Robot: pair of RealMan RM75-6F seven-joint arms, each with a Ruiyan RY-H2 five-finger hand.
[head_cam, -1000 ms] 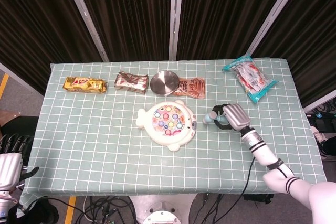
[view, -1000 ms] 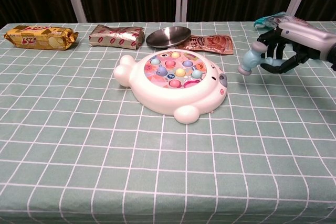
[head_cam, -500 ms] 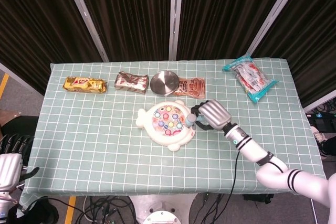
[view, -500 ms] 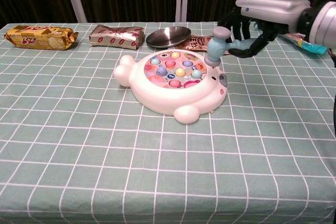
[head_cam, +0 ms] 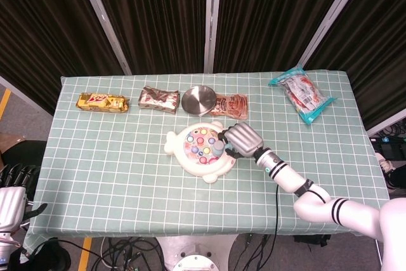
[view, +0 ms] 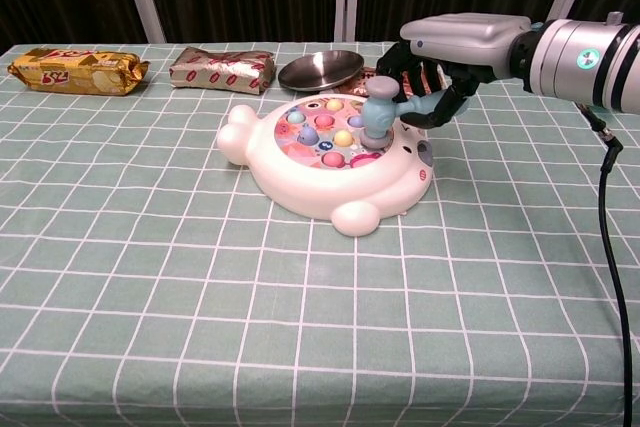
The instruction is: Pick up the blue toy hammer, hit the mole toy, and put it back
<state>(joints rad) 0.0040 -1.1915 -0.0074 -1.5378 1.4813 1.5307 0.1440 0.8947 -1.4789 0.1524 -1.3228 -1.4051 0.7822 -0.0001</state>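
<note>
Nearest the robot, the left hand [head_cam: 11, 202] hangs off the near left corner of the surface [head_cam: 114, 176], above its level; its dark fingers [head_cam: 18, 172] show at the top, but whether they are spread or curled I cannot tell, and nothing shows in them. The checked green cloth covers the surface, and on it, near the middle, lies the mole toy [view: 325, 157], a white rounded body with coloured pegs on its round face. The right arm reaches in from the right, and the right hand [view: 440, 57] hovers over the toy's right side, its dark fingers [view: 432, 107] clenched around the handle of the hammer [view: 385, 112]. The hammer's blue head points down and sits right on the pegs at the right of the toy's face, seemingly touching them. In the head view the same hand [head_cam: 241, 140] covers the toy's right edge, with the hammer head [head_cam: 218, 148] poking out over the pegs. Behind the toy stands a steel dish [view: 320, 69], with a reddish packet [view: 392, 80] just beside it on the right, partly hidden by the hand. Left of the dish lies a brown foil packet [view: 222, 69], and further left a yellow packet [view: 75, 68]. Far right at the back lies a teal-edged bag [head_cam: 301, 94].
</note>
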